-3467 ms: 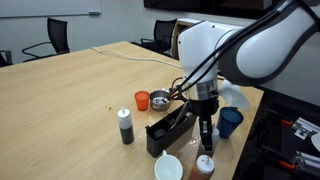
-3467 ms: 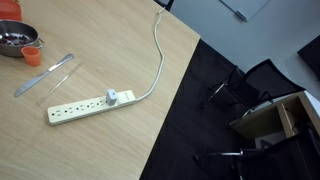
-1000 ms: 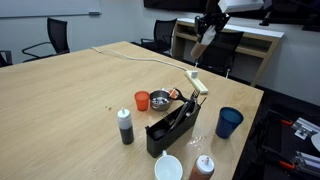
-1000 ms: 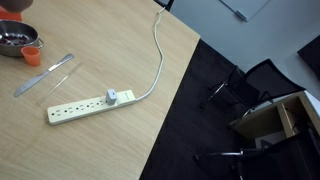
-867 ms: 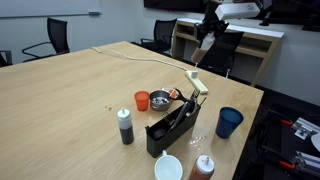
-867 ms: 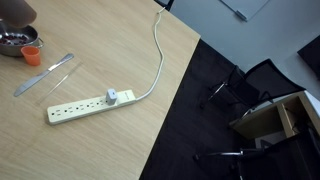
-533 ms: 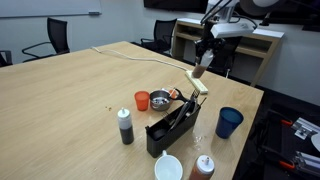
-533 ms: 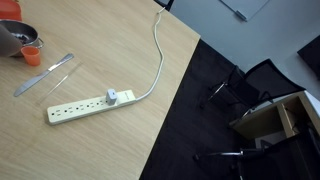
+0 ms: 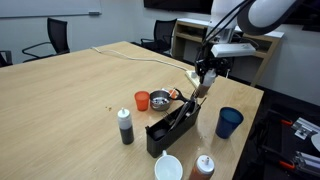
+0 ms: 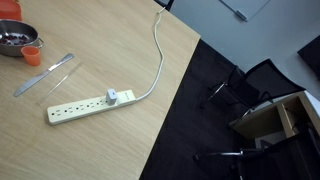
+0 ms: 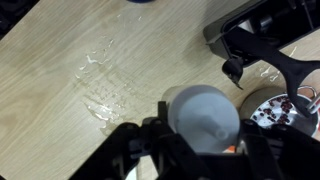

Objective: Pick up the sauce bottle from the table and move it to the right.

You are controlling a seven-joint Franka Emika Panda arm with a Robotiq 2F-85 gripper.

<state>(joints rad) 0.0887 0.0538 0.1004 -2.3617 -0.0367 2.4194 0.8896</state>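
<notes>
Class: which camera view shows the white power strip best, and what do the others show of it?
An exterior view: the power strip lies whole on the table, unobstructed. The other exterior view shows part of it.

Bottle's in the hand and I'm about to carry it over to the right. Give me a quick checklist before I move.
1. Hand shut on the sauce bottle: ok, fingers clamp both sides in the wrist view.
2. Bottle off the table: ok, it is held in the air.
3. Clearance from the black rack: not ok, the hand hangs close above one end of it.
4. Blue cup out of the path: cannot tell; it stands beside the rack.
5. Bottle upright: ok.
</notes>
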